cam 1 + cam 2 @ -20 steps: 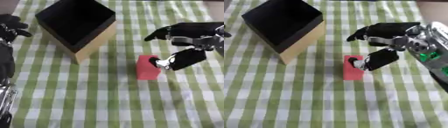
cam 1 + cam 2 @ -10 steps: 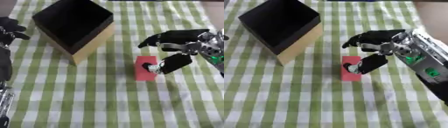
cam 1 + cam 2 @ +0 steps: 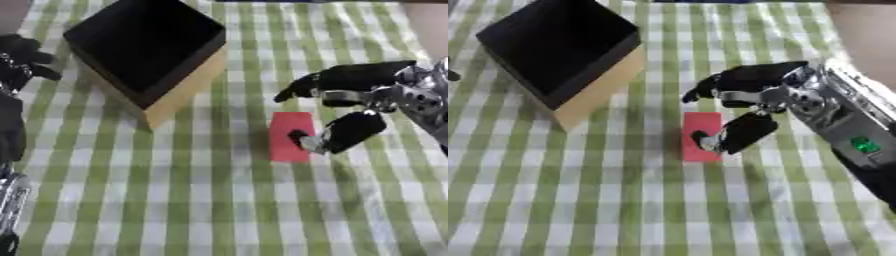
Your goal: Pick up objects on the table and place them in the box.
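Note:
A red block [image 3: 290, 136] lies on the green checked cloth right of centre. My right hand [image 3: 354, 95] hovers over it from the right, fingers spread above the block's far end and thumb [image 3: 343, 134] above its right side; the hand is open around it. The box [image 3: 147, 49], black inside with tan cardboard walls, stands open at the upper left. My left hand [image 3: 19, 62] shows dark at the left edge, beside the box, its fingers hard to make out.
The checked tablecloth [image 3: 192, 200] covers most of the table. A bare tan surface [image 3: 864, 35] shows past the cloth's upper right edge. My right forearm [image 3: 855, 137], silver with a green light, crosses the right side.
My right hand has moved down over the red block, with the thumb staying above its right side. The whole picture has shifted too, so the camera has tilted.

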`<state>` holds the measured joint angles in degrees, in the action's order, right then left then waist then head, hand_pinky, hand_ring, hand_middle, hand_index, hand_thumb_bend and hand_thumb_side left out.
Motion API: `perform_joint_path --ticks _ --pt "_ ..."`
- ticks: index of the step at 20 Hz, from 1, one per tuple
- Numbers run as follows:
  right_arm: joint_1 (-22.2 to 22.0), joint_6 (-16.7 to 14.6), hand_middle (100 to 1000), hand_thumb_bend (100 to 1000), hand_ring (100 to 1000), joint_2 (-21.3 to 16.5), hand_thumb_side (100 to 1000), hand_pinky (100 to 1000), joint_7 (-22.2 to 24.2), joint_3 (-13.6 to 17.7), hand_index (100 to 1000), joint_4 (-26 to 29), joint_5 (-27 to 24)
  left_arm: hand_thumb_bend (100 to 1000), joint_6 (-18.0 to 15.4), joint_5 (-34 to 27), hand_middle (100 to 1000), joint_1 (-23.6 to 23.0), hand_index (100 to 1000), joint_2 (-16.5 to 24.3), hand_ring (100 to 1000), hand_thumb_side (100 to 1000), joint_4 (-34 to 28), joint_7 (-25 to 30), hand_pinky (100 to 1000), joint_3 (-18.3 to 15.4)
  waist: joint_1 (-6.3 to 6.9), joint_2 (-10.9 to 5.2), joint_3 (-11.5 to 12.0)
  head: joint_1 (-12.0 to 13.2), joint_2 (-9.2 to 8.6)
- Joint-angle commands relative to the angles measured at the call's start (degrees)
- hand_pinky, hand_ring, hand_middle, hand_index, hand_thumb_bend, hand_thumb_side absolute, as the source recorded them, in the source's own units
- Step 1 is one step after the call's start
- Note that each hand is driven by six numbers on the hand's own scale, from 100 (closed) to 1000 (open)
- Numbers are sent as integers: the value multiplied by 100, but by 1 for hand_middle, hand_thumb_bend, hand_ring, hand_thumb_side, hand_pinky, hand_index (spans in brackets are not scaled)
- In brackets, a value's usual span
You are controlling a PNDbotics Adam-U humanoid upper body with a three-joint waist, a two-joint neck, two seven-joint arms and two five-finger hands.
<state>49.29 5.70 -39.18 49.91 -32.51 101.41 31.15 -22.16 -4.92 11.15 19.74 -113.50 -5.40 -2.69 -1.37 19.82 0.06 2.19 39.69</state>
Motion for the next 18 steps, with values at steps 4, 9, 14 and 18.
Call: perform_joint_path --ticks 4,9,14,18 --pt "45 -37 935 260 1000 -187 887 1000 123 21 1000 -27 44 100 14 21 642 30 754 99 633 811 -109 50 540 -19 13 -97 -6 -3 -60" --pt "15 -131 945 298 1000 -156 861 1000 33 -26 1000 -222 412 100 15 16 641 37 754 92 632 809 -109 71 538 -16 16 -90 12 -9 -63" --pt "-37 -213 953 315 1000 -135 842 1000 -60 -51 1000 -405 636 100 23 8 641 36 754 82 631 812 -109 81 537 -14 23 -87 18 -11 -77" --pt "-54 -271 952 318 1000 -105 840 1000 -67 -113 1000 -502 681 100 26 0 639 41 754 76 629 815 -109 95 534 -8 30 -80 29 -33 -87"
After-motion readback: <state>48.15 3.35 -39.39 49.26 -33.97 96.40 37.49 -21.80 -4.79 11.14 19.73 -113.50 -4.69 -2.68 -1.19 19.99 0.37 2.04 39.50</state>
